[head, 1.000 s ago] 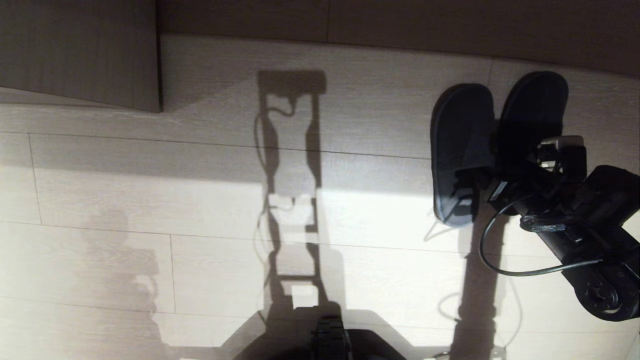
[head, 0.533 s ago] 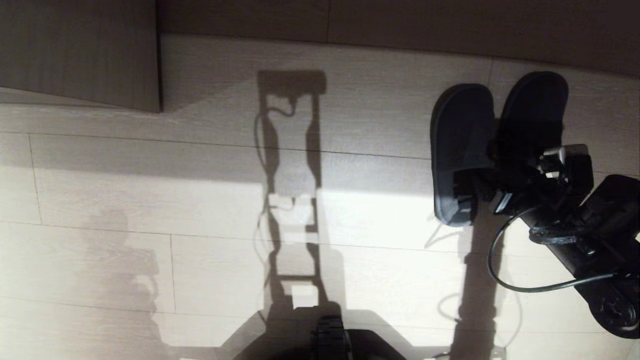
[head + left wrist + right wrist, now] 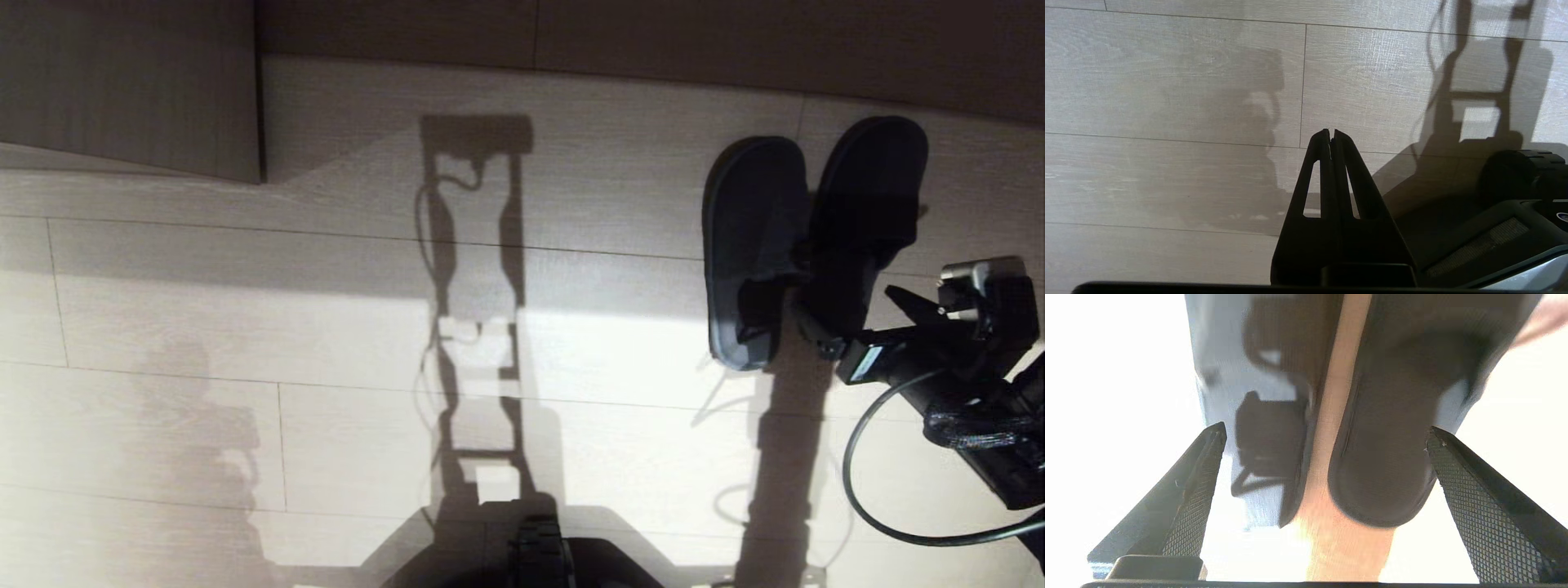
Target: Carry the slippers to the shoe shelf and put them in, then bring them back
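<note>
Two grey-blue slippers lie side by side on the pale floor at the right, one [image 3: 755, 245] beside the other [image 3: 869, 188], toes pointing away from me. My right gripper [image 3: 849, 314] hovers just behind their heels, open, with nothing held. In the right wrist view the gripper [image 3: 1326, 430] spans both heels, the left slipper [image 3: 1220, 355] and the right one [image 3: 1392, 437] lying between its spread fingers. A beige wood-grain panel at the far left looks like part of the shoe shelf [image 3: 131, 82]. My left gripper [image 3: 1331, 132] hangs shut and empty over bare floor.
A darker board [image 3: 653, 33] runs along the far edge behind the slippers. My own base [image 3: 539, 555] shows at the near edge, and its shadow falls across the middle of the floor. A black cable [image 3: 865, 490] loops from the right arm.
My right gripper has risen a little by the slippers' heels. The slippers have stayed where they lay. The left arm has not moved.
</note>
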Tool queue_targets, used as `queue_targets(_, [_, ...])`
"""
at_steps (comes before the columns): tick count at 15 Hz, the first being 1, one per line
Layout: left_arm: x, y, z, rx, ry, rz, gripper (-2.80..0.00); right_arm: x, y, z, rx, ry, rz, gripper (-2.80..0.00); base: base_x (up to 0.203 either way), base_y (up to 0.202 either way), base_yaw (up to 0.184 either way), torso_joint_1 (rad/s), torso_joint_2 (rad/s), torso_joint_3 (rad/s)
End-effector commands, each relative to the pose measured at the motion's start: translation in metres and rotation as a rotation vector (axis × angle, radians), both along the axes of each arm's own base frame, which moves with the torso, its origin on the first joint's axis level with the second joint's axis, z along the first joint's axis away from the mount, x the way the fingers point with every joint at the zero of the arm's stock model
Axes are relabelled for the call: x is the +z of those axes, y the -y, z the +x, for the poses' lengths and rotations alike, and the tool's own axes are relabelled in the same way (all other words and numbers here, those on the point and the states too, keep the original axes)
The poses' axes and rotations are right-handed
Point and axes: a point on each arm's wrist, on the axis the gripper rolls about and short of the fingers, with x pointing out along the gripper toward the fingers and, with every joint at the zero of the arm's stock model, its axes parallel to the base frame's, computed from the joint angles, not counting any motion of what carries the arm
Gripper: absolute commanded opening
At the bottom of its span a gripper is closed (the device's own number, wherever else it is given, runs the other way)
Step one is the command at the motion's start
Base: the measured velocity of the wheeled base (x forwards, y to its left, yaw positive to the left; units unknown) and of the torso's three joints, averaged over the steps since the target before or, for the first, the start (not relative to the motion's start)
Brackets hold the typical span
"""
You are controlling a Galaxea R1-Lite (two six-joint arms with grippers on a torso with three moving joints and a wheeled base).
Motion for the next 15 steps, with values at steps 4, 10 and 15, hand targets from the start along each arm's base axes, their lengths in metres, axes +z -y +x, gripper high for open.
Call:
queue_targets(4, [0.0,0.0,0.0,0.0,-0.001,0.0,-2.8,0.045,0.002,-0.019,0.011,0.119,0.003,-2.8,0.0,0.0,0.0,0.0,0.0,0.0])
queue_targets(10, [0.0,0.0,0.0,0.0,-0.001,0.0,-2.8,0.092,0.029,0.034,-0.107,0.184,-0.013,-2.8,0.0,0.0,0.0,0.0,0.0,0.0])
queue_targets(15, [0.0,0.0,0.0,0.0,-0.001,0.0,-2.8,0.098,0.056,0.095,-0.18,0.223,-0.03,-2.8,0.0,0.0,0.0,0.0,0.0,0.0])
